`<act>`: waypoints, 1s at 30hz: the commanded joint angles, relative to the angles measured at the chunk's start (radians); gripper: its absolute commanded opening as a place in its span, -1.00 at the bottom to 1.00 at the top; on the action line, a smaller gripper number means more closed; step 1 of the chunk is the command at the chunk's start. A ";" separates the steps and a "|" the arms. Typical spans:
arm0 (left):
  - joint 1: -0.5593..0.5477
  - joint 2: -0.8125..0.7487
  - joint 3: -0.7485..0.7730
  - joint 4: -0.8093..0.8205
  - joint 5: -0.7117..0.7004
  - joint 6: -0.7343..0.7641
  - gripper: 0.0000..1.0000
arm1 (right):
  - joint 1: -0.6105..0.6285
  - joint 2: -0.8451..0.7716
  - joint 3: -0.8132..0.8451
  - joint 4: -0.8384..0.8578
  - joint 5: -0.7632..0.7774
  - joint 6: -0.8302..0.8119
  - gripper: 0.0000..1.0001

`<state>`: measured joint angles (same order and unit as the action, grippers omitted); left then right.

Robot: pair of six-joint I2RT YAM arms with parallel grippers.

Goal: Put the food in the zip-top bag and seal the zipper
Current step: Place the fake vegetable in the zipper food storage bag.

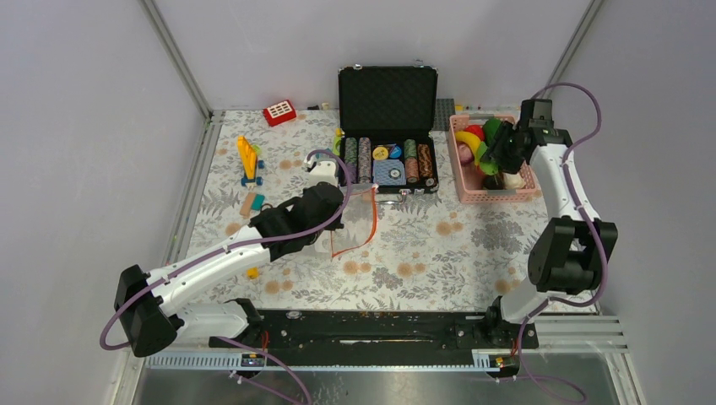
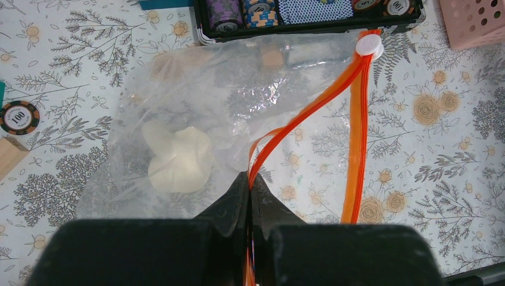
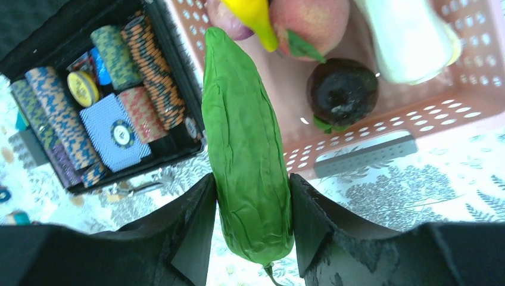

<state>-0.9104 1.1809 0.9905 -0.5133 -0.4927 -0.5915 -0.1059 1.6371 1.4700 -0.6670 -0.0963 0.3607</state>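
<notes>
Top view, upper right: right fingers pinch green cucumber over pink basket | centre: left fingers pinch zipper | risk: zip-top bag mouth may sag shut, cucumber snags.

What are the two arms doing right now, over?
Left gripper shut on zipper, zip-top bag mouth open. Right gripper shut on green vegetable above pink basket edge. Pale piece inside bag. Chip case close by bag.

1. Left wrist view, centre left: pale lump inside the zip-top bag, blurred by plastic, unidentifiable.
2. Top edge cuts off the chip case; upper right corner, the pink basket.
3. Right wrist view, top: banana and white item cut off.
</notes>
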 commanded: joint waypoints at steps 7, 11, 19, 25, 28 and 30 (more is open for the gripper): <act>0.005 -0.011 0.032 0.043 0.018 0.006 -1.00 | 0.003 -0.320 -0.314 0.197 -0.422 0.068 -1.00; 0.005 -0.017 0.028 0.045 0.019 0.004 -1.00 | 0.074 -0.462 -0.439 0.291 -0.586 0.083 -1.00; 0.005 -0.025 0.024 0.048 0.034 0.003 -1.00 | 0.433 -0.577 -0.510 0.325 -0.679 0.059 -1.00; 0.005 -0.031 0.021 0.056 0.059 0.004 -1.00 | 0.570 -0.517 -0.495 0.286 -0.606 0.081 -0.98; 0.004 -0.036 0.019 0.060 0.069 0.006 -1.00 | 0.612 -0.455 -0.467 0.275 -0.563 0.101 -0.96; 0.005 -0.036 0.019 0.062 0.076 0.010 -1.00 | 0.649 -0.389 -0.423 0.255 -0.553 0.105 -0.90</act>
<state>-0.9104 1.1770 0.9905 -0.5037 -0.4496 -0.5915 0.4862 1.1545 0.9680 -0.3862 -0.6907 0.4412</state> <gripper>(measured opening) 0.010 0.519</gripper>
